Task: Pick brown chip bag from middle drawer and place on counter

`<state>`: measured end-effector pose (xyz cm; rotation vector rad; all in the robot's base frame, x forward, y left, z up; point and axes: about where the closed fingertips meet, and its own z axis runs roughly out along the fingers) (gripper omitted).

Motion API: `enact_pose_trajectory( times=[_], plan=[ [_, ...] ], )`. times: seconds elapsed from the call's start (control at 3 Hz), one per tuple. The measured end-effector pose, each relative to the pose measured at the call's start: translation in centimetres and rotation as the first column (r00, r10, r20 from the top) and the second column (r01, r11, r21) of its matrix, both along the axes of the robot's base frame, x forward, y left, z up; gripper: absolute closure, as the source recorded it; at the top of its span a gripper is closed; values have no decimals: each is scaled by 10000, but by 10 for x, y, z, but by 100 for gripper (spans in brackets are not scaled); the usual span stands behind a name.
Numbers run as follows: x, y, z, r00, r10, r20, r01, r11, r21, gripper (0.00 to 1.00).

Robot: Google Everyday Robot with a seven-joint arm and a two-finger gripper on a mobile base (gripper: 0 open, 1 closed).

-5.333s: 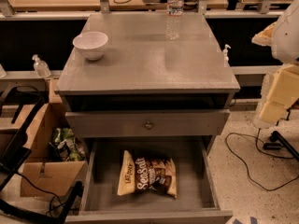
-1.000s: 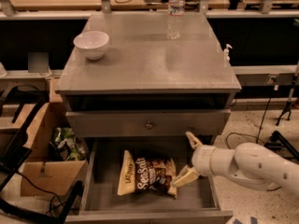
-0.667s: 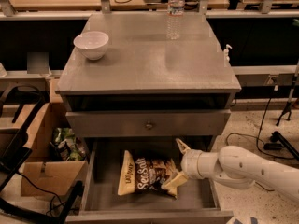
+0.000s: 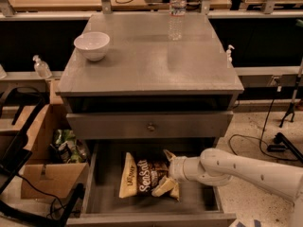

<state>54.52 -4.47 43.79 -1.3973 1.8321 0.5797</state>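
The brown chip bag [image 4: 141, 177] lies flat on the floor of the open middle drawer [image 4: 106, 197], with its "Sea Salt" lettering facing up. My gripper [image 4: 166, 172] reaches in from the right on the white arm [image 4: 236, 167] and is over the bag's right end. Its fingers are spread open, one fingertip [image 4: 168, 154] beyond the bag's far edge and the other on its near edge. The bag rests on the drawer floor. The grey counter [image 4: 151, 63] is above.
A white bowl [image 4: 92, 44] stands at the counter's left and a clear water bottle [image 4: 176, 14] at its back. A closed drawer front with a knob [image 4: 151, 126] overhangs the open drawer. A cardboard box [image 4: 45, 176] and cables lie on the floor to the left.
The arm has come in from the right and moved left across the drawer. The open gripper now straddles the bag's right end. The bag has not moved.
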Motion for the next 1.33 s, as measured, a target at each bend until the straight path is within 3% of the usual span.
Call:
enact_pose_trajectory(
  times=[0.33,0.67,1.0,1.33],
  plan=[
    [2,17,-33,9987,251,-438,-254,9997,-48,10],
    [1,33,-54,9965,431,-720,-428,9991,63,35],
    [0,36,-55,9961,471,-741,-466,9989,79,66],
    [-1,37,-55,9959,495,-754,-489,9988,91,89]
  ],
)
